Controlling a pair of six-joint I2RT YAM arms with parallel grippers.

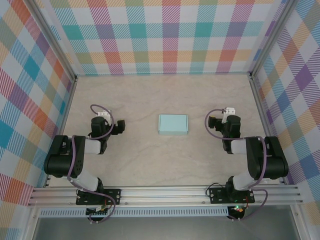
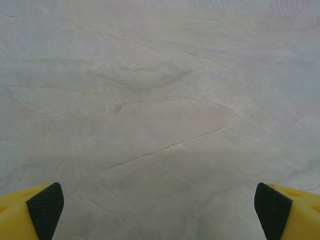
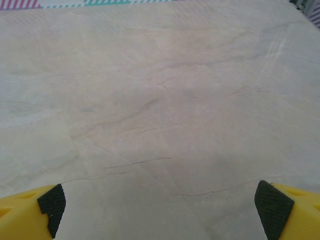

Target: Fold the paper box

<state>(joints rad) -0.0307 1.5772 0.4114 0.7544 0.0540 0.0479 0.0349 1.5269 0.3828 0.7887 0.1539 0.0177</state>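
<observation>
— What are the left fingers doing?
— The left gripper (image 2: 160, 212) is holding its black pads (image 2: 46, 207) wide apart, one sitting in each lower corner of its wrist view, with bare marbled table (image 2: 160, 100) showing between them.
— And the right?
— The right gripper (image 3: 162, 210) is doing likewise, its yellow fingers (image 3: 295, 212) spreading to the lower corners and gripping nothing.
— Where is the paper box lying?
— The paper box (image 1: 173, 124) is sitting flat near the centre of the top view, a small pale mint rectangle, between the two grippers and well apart from each.
— And farther out?
— The arms (image 1: 65, 160) are crouching low at the left and right of the frame, and plaid walls (image 1: 165, 35) are enclosing the table on three sides.
</observation>
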